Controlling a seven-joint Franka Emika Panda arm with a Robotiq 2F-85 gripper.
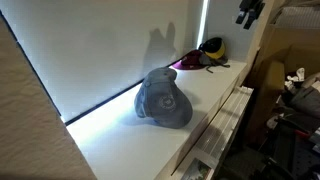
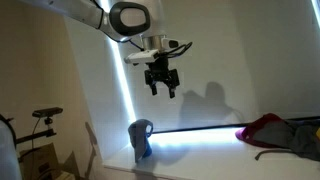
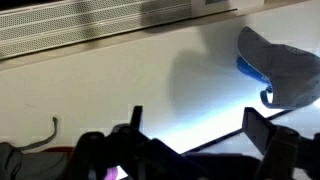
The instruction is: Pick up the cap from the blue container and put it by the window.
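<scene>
My pincer hangs open and empty, high above the white ledge, its two fingers standing well apart in the wrist view. The soft grey-blue baseball cap is at about 7 o'clock below it in an exterior view, and at about 2 o'clock in the wrist view. It stands upright on the ledge, just beside the glowing strip of the large white translucent window. A small blue edge shows under the cap; I judge this is the tall blue cylindrical can, but most of it is hidden. The cap looks light and its cloth will fold under pressure, so a squeeze on the crown may only wrinkle it. I think the stiffer brim or the front panel near the pale logo is the better place to take hold. The lift should go straight up, because the slim can may tip over easily.
</scene>
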